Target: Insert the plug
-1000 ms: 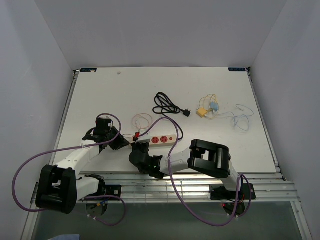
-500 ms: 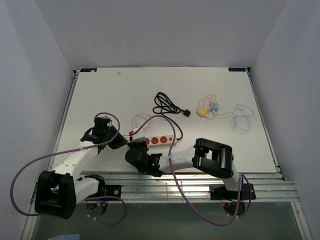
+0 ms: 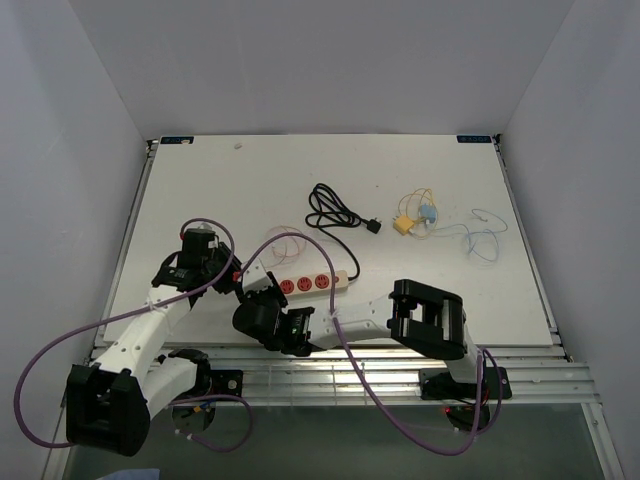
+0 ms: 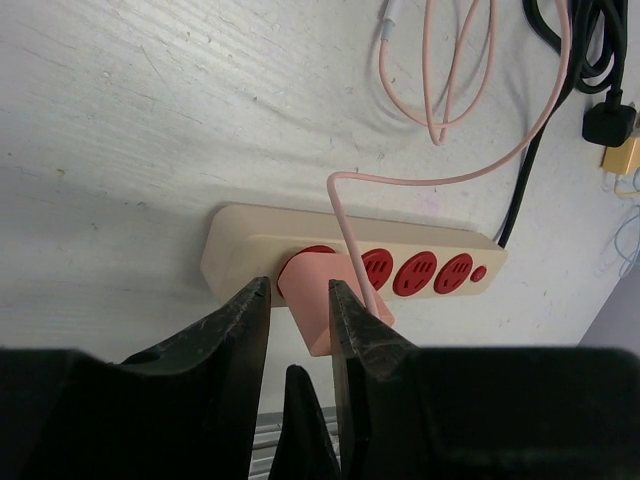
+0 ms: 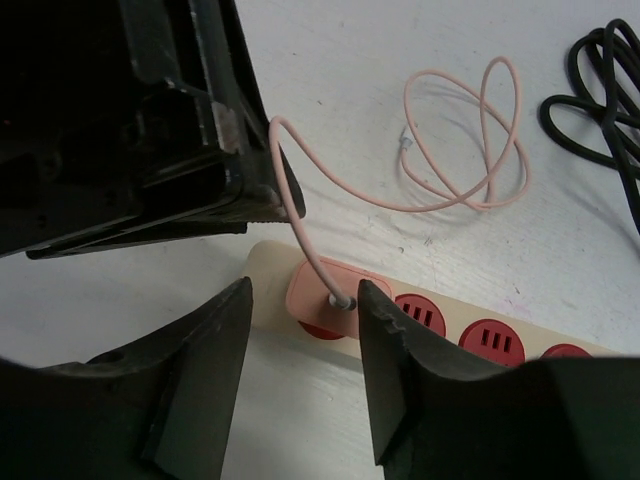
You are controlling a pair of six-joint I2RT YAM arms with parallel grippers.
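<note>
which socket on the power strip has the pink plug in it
The end socket of the power strip, farthest from its small red button, sits under the pink plug. The other three red sockets are empty.

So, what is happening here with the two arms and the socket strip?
Both arms meet at one end of the power strip. A pink plug sits in its end socket and looks pushed in. The left end effector and the right end effector each straddle that plug with jaws apart, and neither seems to squeeze it. The three other sockets are free. Judging by how the plug sits, the insertion looks done.
</note>
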